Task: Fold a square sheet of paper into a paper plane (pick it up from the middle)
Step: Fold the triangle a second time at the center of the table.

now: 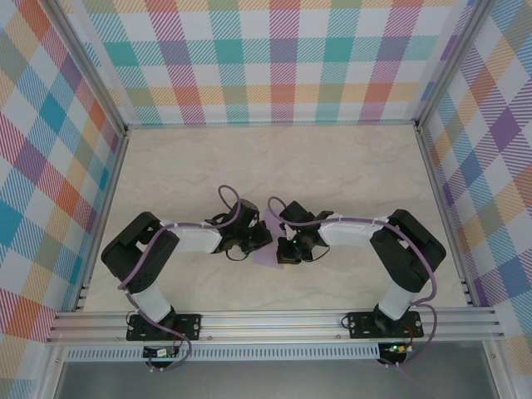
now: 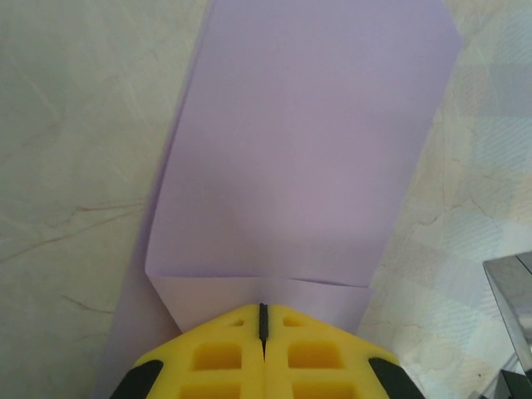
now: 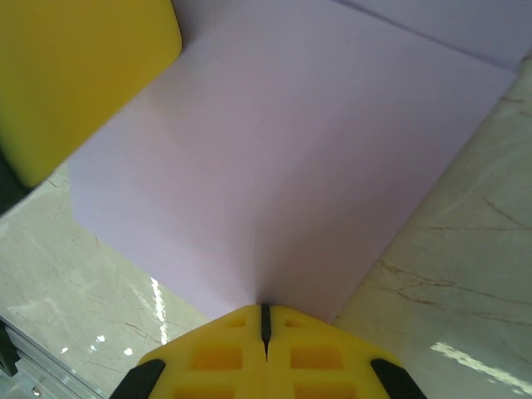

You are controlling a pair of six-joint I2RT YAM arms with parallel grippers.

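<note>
Top external view: pale marbled tabletop inside checked walls, both arms bent inward so the claws meet over its near half. Square sheet of paper, lilac, lies flat on the tabletop under and between them. It is already creased smaller: the left wrist view shows a flap doubled over, its straight fold edge running across just ahead of the fingertips. Left claw closed tight, yellow pads together, tips on the paper just behind that fold. Right claw likewise closed, tips at the sheet's edge on its own side. Cannot tell whether paper is nipped between its pads or merely pressed. One finger of the left claw rests on the sheet at upper left of the right wrist view. Judgement: step in hand is setting a fold. To do it well, line up the edges first. Then one claw pins the sheet while the other drags along the fold line under light downward pressure. Thin paper will likely skate or buckle if both push.
</note>
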